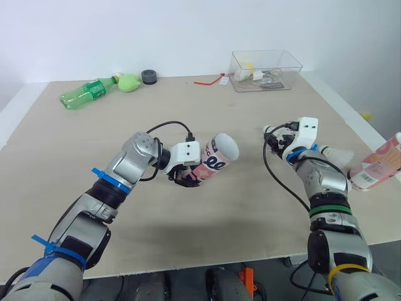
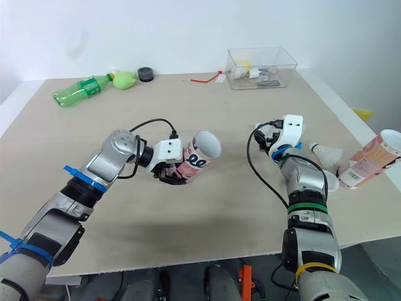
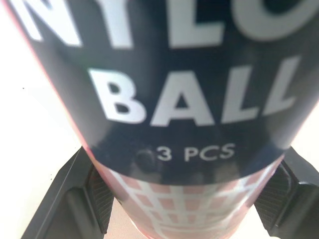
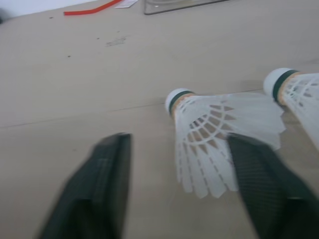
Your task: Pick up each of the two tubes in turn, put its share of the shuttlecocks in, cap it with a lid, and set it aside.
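Observation:
My left gripper (image 1: 183, 175) is shut on a pink and dark shuttlecock tube (image 1: 216, 160), held just above the table with its open mouth pointing right. The left wrist view shows the tube's label (image 3: 169, 99) pressed between both fingers (image 3: 75, 199). My right gripper (image 4: 179, 142) is open and low over the table. A white shuttlecock (image 4: 209, 124) lies between its fingers, nearer one of them. A second shuttlecock (image 4: 299, 92) lies just beyond it. The other pink tube (image 1: 378, 163) stands upright at the table's right edge.
A green plastic bottle (image 1: 88, 93), a green lump (image 1: 128, 82) and a black round cap (image 1: 149, 76) lie at the back left. A clear plastic box (image 1: 265, 70) and a red strip (image 1: 210, 80) are at the back centre. The table edge runs close on the right.

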